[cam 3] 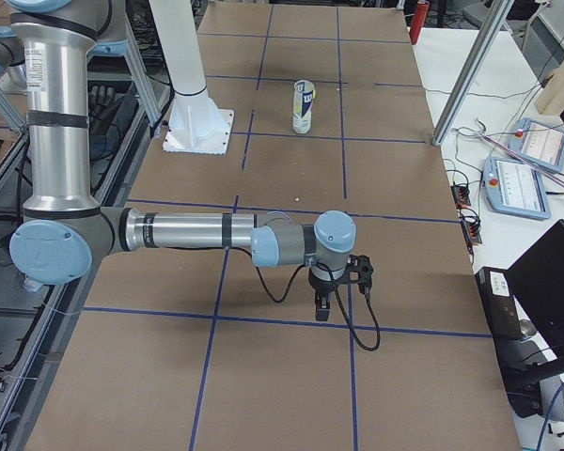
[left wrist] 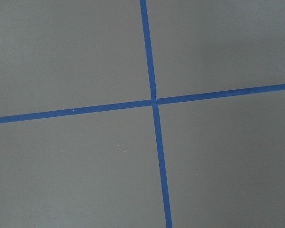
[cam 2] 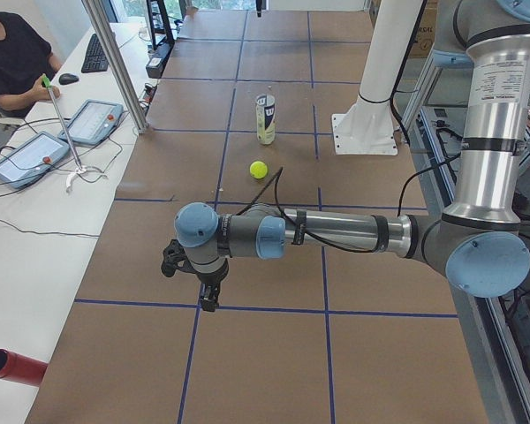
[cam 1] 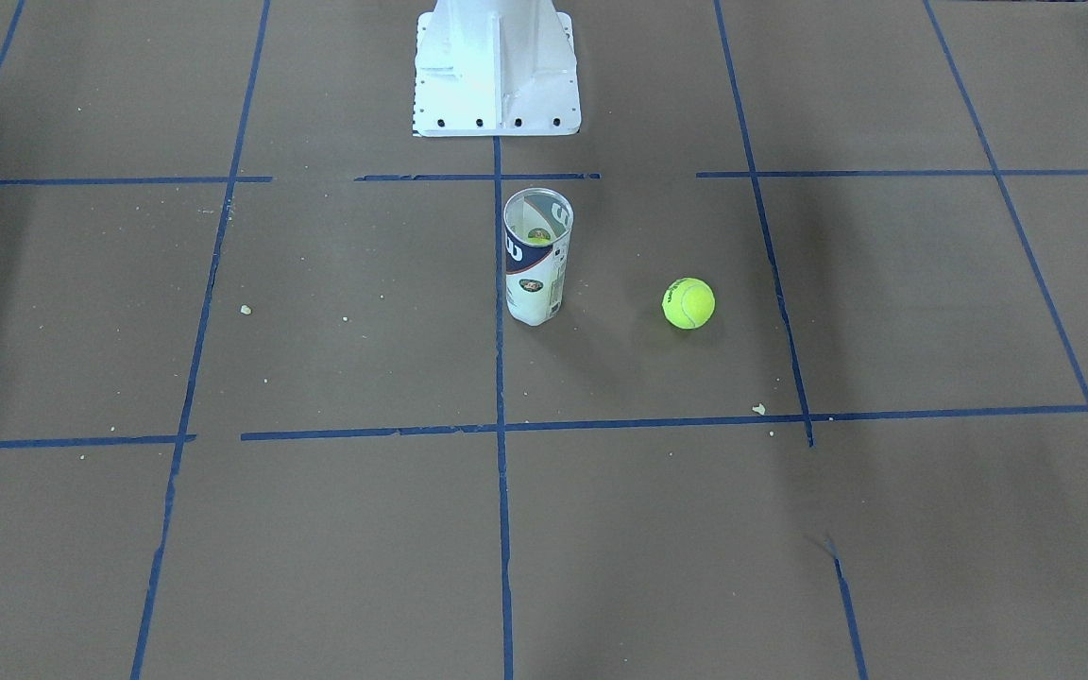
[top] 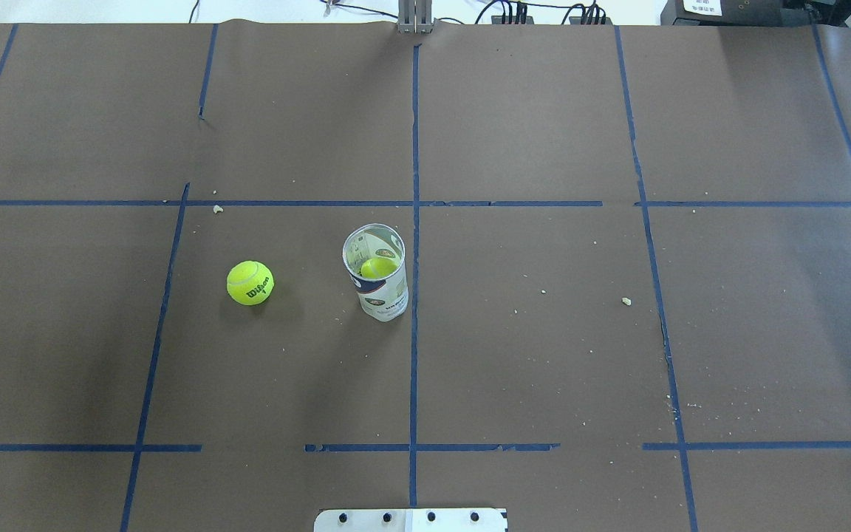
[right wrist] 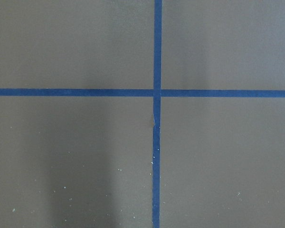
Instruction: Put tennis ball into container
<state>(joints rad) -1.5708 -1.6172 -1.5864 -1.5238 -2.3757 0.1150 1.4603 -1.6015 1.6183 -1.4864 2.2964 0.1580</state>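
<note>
The left gripper [cam 2: 209, 300] hangs fingers-down in the lower left of the left side view, at the end of the near arm, which lies level across the frame. It is above the table [cam 2: 274, 371], close to a line of blue tape [cam 2: 265, 310]. It shows only in this side view, so I cannot tell how far open it is. It holds nothing that can be seen.

The right gripper [cam 3: 321, 310] hangs the same way just below the centre of the right side view, also over a tape line. Its opening cannot be judged either, and no object shows in it. Each wrist view shows only brown table surface with a tape cross at mid-frame.

The ball [top: 250, 283] lies on the table left of centre in the overhead view, touching nothing and well apart from both grippers. The can [top: 376, 273] stands upright to its right, near but not touching, just left of the central tape line, with its top open. A second ball [top: 377, 267] sits inside it. In the front view the ball [cam 1: 688, 303] is right of the can [cam 1: 536, 260]. The white base [cam 1: 497, 71] is at top centre, above the can.

In the left side view the ball [cam 2: 259, 168] lies between the left gripper and the can [cam 2: 265, 119].
</note>
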